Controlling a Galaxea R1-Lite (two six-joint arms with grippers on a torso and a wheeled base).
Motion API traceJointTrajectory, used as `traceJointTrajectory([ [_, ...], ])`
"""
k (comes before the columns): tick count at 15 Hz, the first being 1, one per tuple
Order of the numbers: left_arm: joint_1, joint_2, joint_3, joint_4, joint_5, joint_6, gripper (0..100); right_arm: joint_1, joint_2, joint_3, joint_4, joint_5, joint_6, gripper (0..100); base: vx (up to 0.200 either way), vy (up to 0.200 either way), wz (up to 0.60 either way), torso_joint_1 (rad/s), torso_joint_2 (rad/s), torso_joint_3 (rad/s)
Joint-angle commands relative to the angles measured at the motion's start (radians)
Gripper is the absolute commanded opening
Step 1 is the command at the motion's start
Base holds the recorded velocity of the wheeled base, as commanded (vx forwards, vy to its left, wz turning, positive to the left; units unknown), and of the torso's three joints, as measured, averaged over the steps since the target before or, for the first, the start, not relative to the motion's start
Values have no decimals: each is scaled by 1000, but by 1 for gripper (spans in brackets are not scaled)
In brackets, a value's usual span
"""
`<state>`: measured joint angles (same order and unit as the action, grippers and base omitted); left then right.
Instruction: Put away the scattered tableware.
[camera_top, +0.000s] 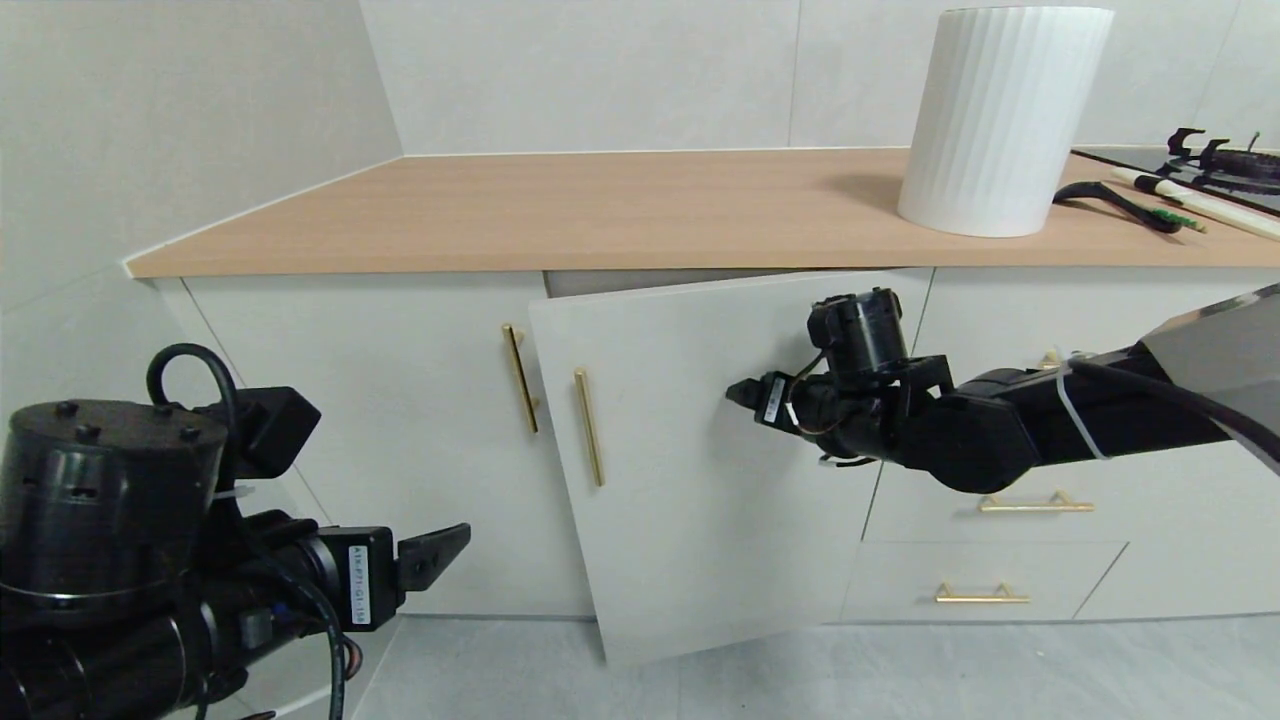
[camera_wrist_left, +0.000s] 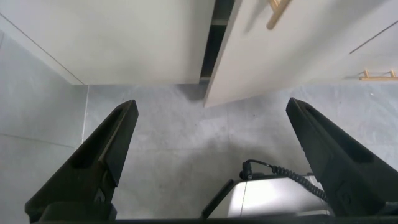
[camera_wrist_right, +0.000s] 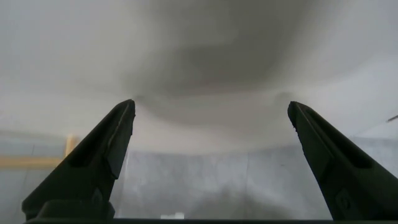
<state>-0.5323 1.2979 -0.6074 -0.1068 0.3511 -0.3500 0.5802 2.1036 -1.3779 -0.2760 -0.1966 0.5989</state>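
Scattered tableware lies at the counter's far right: a black spoon (camera_top: 1115, 200) and pale chopsticks (camera_top: 1205, 208), beside a tall white ribbed holder (camera_top: 1000, 120). Below the counter a white cabinet door (camera_top: 700, 480) with a gold handle (camera_top: 589, 427) stands partly open. My right gripper (camera_top: 738, 392) is right up against that door's front face, open, nothing between its fingers (camera_wrist_right: 99, 162); the door's white surface (camera_wrist_right: 205, 50) is close before it. My left gripper (camera_top: 440, 555) hangs low at the left, open and empty (camera_wrist_left: 211, 106), over the floor near the door's bottom corner (camera_wrist_left: 214, 93).
The wooden countertop (camera_top: 600, 210) runs to a wall corner at the left. A shut cabinet door with a gold handle (camera_top: 520, 378) is left of the open one. Drawers with gold handles (camera_top: 1035, 505) sit to the right. A black stove grate (camera_top: 1235, 160) is far right.
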Motion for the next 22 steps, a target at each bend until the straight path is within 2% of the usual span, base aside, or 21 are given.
traceJointTrajectory([
  [1,2,1,0,-1,0,0,100,1,33,-27,-2,-15,12,100,0,0,0,0,0,0],
  [4,0,3,0,-1,0,0,100,1,41,-47,-3,-21,28,100,0,0,0,0,0,0],
  [7,0,3,0,-1,0,0,100,0,84,-101,0,-106,39,100,0,0,0,0,0,0],
  [13,0,3,0,-1,0,0,100,-11,95,-119,-3,-122,48,100,0,0,0,0,0,0],
  [15,0,3,0,-1,0,0,100,-16,124,-159,-5,-185,50,100,0,0,0,0,0,0],
  [22,0,1,0,-1,0,0,100,-25,128,-167,-6,-193,50,100,0,0,0,0,0,0],
])
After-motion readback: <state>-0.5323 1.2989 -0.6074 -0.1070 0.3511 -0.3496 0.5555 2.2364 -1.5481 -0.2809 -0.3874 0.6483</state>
